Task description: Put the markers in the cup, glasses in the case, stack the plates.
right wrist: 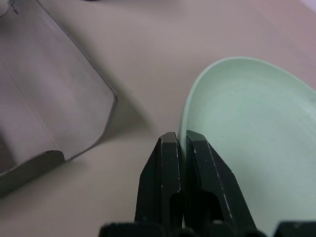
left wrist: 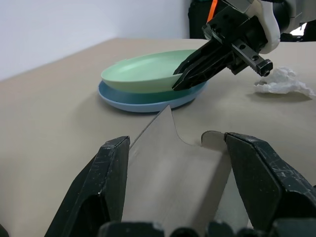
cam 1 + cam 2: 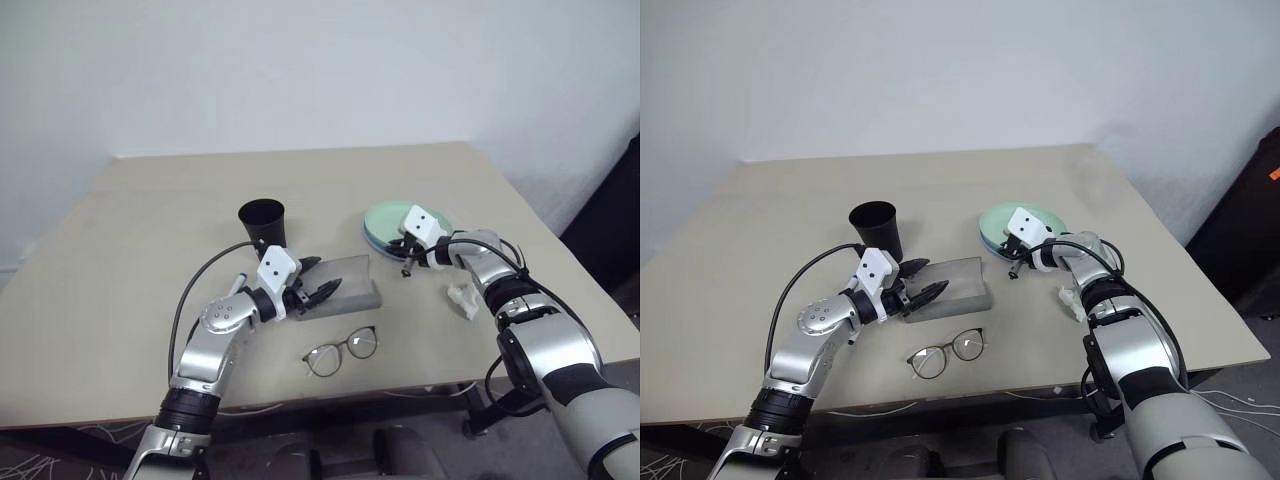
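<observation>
Here, right pincer [image 1: 181,143] nearly closed on mint plate's [image 1: 247,128] rim; left pincer [image 3: 312,279] wide around case [image 3: 350,280] lid.

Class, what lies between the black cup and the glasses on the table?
The grey case, with the left gripper over it, as the left eye view shows.

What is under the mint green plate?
The light blue plate lies directly under the mint green plate, its rim showing all along the near side. Its middle is covered. The right gripper sits at the green plate's rim.
</observation>
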Controlling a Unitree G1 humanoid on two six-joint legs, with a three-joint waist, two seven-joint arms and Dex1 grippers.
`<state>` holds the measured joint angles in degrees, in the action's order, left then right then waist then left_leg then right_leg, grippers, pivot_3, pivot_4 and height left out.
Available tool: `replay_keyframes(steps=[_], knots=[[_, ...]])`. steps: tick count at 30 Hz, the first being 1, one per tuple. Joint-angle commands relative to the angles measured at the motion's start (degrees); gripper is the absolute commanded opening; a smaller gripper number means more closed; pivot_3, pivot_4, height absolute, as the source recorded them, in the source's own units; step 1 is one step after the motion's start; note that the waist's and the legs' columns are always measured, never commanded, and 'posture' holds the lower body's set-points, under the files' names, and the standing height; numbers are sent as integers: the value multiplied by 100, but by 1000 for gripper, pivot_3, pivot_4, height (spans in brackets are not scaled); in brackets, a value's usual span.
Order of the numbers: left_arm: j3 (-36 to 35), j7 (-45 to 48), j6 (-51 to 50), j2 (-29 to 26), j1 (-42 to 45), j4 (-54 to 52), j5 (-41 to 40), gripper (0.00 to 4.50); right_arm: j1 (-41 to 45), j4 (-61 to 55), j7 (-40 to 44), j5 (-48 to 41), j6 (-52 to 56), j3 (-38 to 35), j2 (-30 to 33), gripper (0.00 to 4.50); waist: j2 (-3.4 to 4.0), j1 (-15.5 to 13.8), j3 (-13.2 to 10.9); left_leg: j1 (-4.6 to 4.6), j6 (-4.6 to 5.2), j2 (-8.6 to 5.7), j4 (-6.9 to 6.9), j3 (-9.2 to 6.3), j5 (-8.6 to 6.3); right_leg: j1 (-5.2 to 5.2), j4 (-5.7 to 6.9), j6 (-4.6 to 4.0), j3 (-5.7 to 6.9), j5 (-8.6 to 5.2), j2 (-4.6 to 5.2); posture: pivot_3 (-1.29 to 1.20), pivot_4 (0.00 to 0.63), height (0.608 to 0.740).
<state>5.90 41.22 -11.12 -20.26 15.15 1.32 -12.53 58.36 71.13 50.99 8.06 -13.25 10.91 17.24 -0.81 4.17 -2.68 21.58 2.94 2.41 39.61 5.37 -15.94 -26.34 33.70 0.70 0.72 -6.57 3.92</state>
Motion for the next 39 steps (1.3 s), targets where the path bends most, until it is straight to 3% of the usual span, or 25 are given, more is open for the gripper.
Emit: replay_keyframes(steps=[1,4,14,23,39], knots=[[-58,-28,93,-8,57,-252,-22,3221,290,-65,-79,-13,-118,-135,38,1056,0,0,0,0,0,0,0,0,0,0,0,0,0,0,0,0,0,732],[-45,-23,95,10,62,-246,-12,3221,260,-116,-133,18,-259,-146,81,2024,0,0,0,0,0,0,0,0,0,0,0,0,0,0,0,0,0,732],[-3,-29,91,86,102,-224,15,3221,53,-560,486,-117,-465,-291,583,2024,0,-2,0,1,0,-2,0,-1,0,0,-2,0,0,0,1,0,0,732],[45,24,154,154,184,-77,30,3221,-584,-1434,1968,-146,-52,-200,1556,2024,0,-5,0,0,1,-6,1,-3,0,4,-2,0,-1,0,3,0,0,732],[100,104,214,176,247,21,82,3221,-815,-1467,2481,158,583,187,1941,2024,1,-4,0,-4,0,-5,4,1,0,4,0,0,-1,0,3,0,0,732]])
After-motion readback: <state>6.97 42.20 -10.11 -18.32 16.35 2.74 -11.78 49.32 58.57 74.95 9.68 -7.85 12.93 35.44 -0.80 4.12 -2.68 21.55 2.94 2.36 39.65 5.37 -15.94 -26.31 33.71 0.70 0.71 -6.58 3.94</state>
